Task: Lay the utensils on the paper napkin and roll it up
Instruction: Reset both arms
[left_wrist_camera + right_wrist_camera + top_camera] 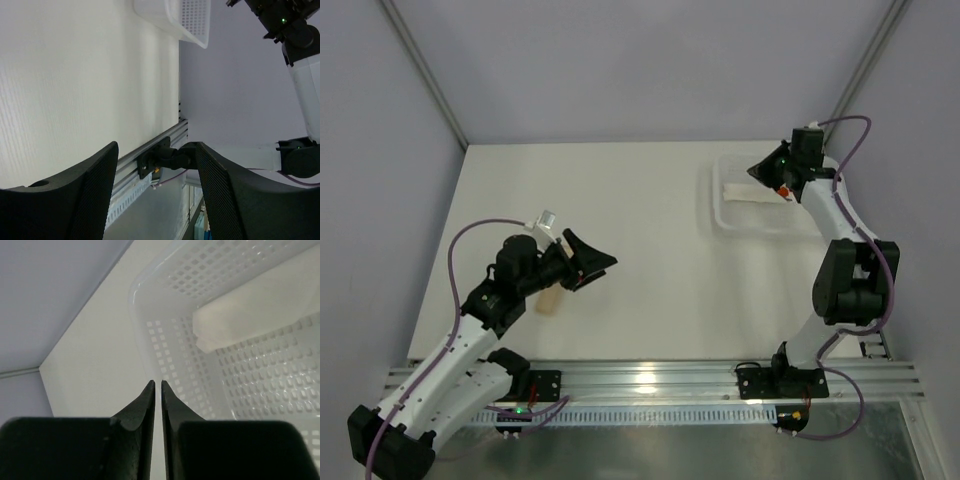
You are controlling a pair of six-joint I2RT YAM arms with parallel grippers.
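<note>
Open right gripper (156,384), at present pinched nearly shut over basket (165,347), then lift what looks to be the napkin (250,315), a folded white pad inside, by its near edge. Hold left gripper (156,147), spread and empty, over table (650,250). Cannot locate utensils in any view; cannot identify beige piece (548,300) under left arm.

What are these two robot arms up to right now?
The right gripper, shut and empty, hovers over a white perforated basket that holds a white folded or rolled bundle. The left gripper is open and empty above the table, near a short beige cylinder. No utensils are in view.
</note>
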